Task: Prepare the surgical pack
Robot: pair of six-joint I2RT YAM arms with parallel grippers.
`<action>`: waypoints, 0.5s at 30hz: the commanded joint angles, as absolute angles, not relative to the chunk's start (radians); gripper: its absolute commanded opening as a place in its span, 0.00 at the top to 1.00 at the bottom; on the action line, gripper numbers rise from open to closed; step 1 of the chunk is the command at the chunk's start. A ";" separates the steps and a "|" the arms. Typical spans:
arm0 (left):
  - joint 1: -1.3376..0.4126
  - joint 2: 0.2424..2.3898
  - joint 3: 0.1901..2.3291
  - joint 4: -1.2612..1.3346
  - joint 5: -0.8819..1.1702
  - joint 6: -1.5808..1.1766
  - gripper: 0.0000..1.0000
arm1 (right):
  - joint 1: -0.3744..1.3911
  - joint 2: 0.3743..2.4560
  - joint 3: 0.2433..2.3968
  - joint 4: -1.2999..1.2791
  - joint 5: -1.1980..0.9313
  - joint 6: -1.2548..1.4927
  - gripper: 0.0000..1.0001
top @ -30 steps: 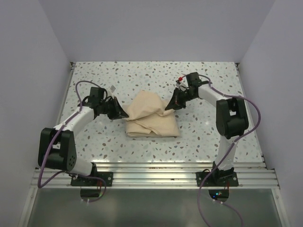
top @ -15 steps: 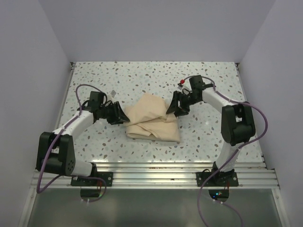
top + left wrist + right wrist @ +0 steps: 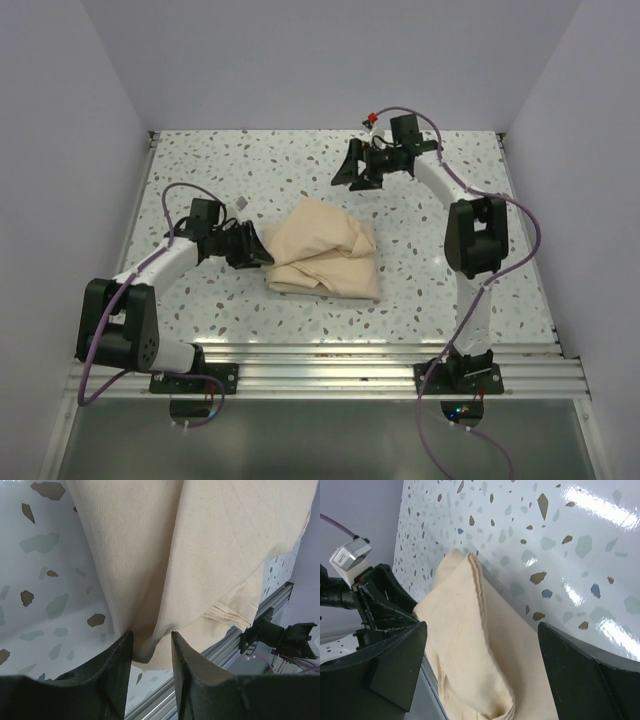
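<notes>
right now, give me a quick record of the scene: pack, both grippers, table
surgical pack: tan fabric, folded in loose layers, lying mid-table
left gripper: low, jaws apart, tips at the pack's left edge
right gripper: wide open, holding nothing, over the far part of the table, apart from the pack
table: white speckled top

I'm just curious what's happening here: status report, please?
Left fingers apart at the surgical pack edge. Right fingers wide open, clear of it. Pack folded on the table, nothing blocking.
</notes>
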State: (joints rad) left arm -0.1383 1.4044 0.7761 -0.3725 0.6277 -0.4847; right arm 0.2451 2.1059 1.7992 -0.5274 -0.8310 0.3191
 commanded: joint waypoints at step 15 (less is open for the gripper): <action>-0.140 1.422 0.736 -0.324 0.698 -0.440 0.61 | 0.417 2.350 1.999 -0.558 -1.068 0.301 0.06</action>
